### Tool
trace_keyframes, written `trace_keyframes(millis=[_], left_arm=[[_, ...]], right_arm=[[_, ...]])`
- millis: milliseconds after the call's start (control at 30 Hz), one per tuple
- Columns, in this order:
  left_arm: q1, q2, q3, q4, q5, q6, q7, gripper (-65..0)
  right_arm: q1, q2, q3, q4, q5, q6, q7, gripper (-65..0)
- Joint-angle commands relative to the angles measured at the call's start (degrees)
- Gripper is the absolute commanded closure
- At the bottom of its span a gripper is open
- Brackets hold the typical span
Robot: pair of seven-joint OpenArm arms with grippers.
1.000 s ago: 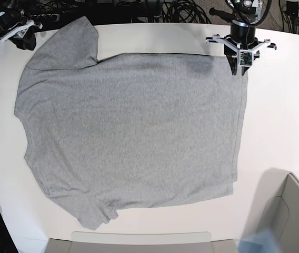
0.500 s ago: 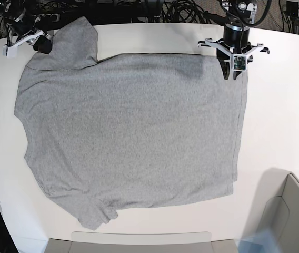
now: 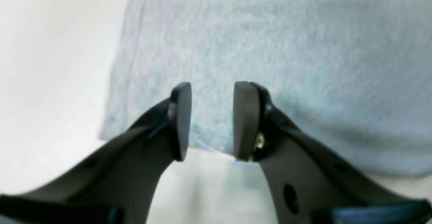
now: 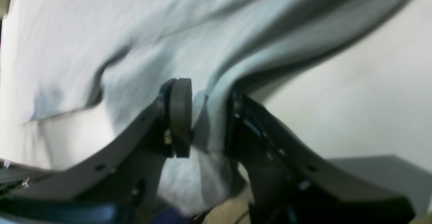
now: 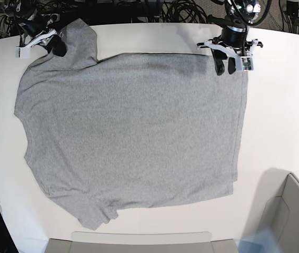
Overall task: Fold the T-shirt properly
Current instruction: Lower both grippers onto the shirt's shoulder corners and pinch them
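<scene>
The heather-grey T-shirt (image 5: 133, 132) lies spread flat, plain side up, on the white table (image 5: 281, 105). One sleeve points to the far left corner and the hem runs down the right side. My left gripper (image 5: 226, 67) hangs over the far hem corner. In the left wrist view it (image 3: 212, 121) stands open, with the T-shirt's edge (image 3: 270, 48) lying just past its fingertips. My right gripper (image 5: 58, 46) is at the far-left sleeve. In the right wrist view it (image 4: 207, 119) stands open astride a raised fold of sleeve (image 4: 216, 92).
A grey box (image 5: 291, 216) stands at the near right corner and a flat grey tray edge (image 5: 139, 241) runs along the near side. Black cables (image 5: 155, 10) lie beyond the table's far edge.
My right gripper has travelled rightward from off the table's far-left corner onto the sleeve. My left gripper has opened wider and shifted slightly left and back at the hem corner.
</scene>
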Motion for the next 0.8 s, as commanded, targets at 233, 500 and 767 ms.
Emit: trace_keyframes(millis=[233, 500, 767], left_arm=[[-10.4, -5.5, -16.9, -5.9, -21.8, 0.1, 19.0, -22.3], [-13.6, -5.5, -17.7, -15.1, -21.7, -5.7, 24.3, -22.3], [-13.6, -6.7, -17.4, -21.8, -21.5, -5.8, 24.0, -22.1]], right_arm=[[-1.6, 0.3, 0.2, -0.6, -4.8, -1.1, -4.1, -16.1], [-1.5, 0.5, 0.0, -0.4, -4.8, -1.1, -4.2, -16.1], [-1.5, 0.6, 0.1, -0.4, -4.8, -1.1, -4.2, -16.1]])
